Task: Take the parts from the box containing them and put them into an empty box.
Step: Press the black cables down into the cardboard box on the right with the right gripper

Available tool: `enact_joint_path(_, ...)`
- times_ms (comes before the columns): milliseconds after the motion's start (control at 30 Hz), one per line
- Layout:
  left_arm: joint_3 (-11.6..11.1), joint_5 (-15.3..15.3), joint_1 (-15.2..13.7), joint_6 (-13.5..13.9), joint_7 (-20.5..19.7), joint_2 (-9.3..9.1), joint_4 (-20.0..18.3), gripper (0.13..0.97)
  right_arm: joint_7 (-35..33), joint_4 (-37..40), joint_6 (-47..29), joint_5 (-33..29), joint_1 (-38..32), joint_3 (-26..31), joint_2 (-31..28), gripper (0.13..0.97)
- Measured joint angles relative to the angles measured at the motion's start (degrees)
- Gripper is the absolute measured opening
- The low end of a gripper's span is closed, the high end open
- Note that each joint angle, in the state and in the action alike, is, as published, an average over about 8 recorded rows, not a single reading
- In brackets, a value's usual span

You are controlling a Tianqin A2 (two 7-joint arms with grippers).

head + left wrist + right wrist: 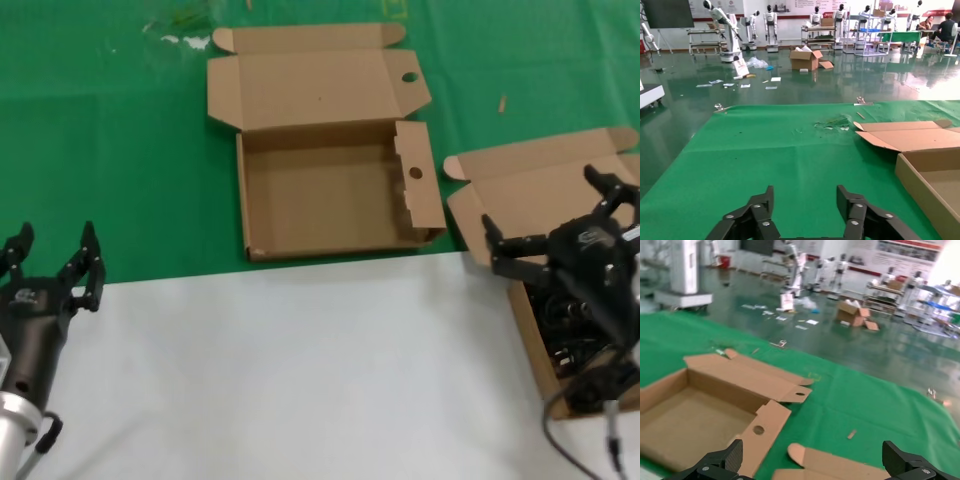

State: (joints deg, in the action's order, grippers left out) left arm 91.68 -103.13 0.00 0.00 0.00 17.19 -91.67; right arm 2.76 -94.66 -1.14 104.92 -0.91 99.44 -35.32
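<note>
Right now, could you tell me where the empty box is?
In the head view, the empty box lies open in the middle of the green cloth, left of the box holding the cables, where the right hand hovers.

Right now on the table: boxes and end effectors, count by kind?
Cardboard boxes: 2, the empty box and the box holding cables
End effectors: 2, left end effector and right end effector, both open
Total: 4

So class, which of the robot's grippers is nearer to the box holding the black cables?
Right. The right gripper hovers directly over the box of cables, fingers spread. The left gripper sits far across the table, at its opposite edge.
</note>
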Motion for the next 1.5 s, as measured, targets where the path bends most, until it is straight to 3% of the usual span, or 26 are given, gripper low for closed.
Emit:
enact_joint_path(200,0.0,0.0,0.0,0.0,0.0,0.0,0.0,0.417,8.53,-1.76,-2.84,-4.46,-1.0,3.86,-13.38,0.966)
enact_joint_path(400,0.0,0.0,0.0,0.0,0.0,0.0,0.0,0.318,16.95,-3.95,-12.66,-12.17,-2.21,4.63,-25.17,0.966)
enact_joint_path(667,0.0,0.0,0.0,0.0,0.0,0.0,0.0,0.212,18.13,-5.45,-29.99,-16.98,-7.25,5.12,-34.68,0.966)
enact_joint_path(867,0.0,0.0,0.0,0.0,0.0,0.0,0.0,0.166,14.94,-4.58,-42.0,-20.25,-13.36,6.28,-37.02,0.966)
enact_joint_path(1133,0.0,0.0,0.0,0.0,-0.02,0.0,0.0,0.146,9.68,-1.75,-54.16,-25.98,-21.31,8.95,-35.53,0.966)
enact_joint_path(1500,0.0,0.02,0.0,0.0,-0.03,0.0,0.0,0.14,4.63,3.07,-60.44,-32.63,-26.52,11.56,-31.31,0.959)
